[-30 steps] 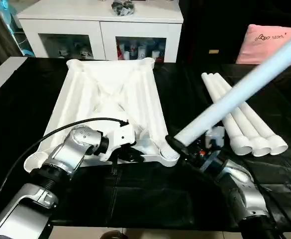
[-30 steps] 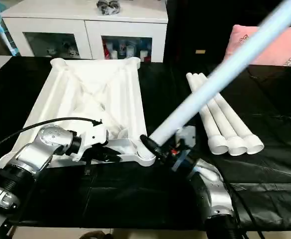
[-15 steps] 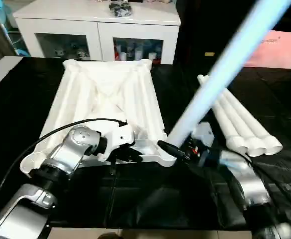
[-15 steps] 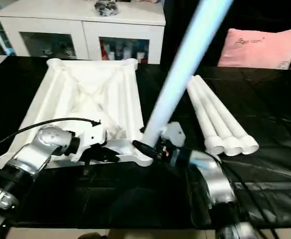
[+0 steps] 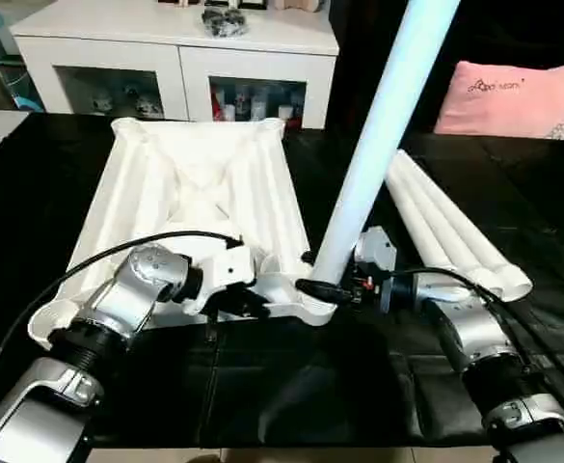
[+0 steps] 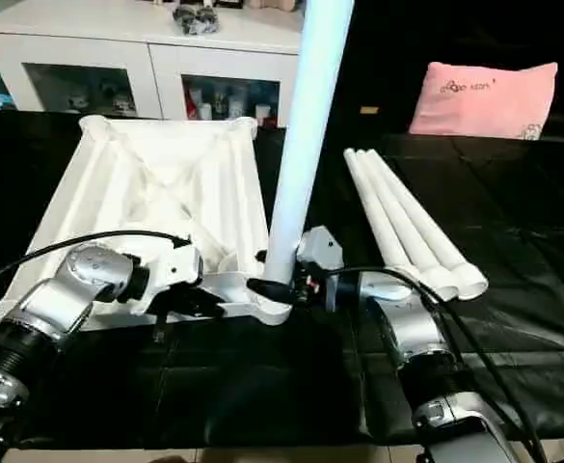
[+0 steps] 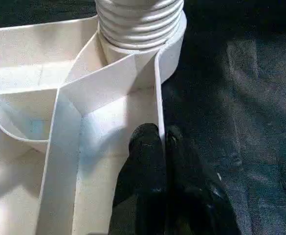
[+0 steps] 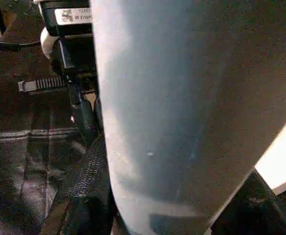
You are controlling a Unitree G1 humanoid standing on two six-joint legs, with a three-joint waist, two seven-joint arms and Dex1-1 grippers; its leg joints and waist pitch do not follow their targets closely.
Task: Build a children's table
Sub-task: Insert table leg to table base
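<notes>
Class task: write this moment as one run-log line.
left gripper: shut on white ribbed plastic tabletop rim | right gripper: holds white tube leg in corner socket

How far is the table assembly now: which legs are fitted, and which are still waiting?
Done: the tabletop lies underside up. In hand: the right tool grips the first leg, nearly upright, threaded end seated in the near corner socket; the left tool pinches the tabletop's rim. I cannot tell whether the leg is tight. Left: three legs lie on the black cover.
</notes>
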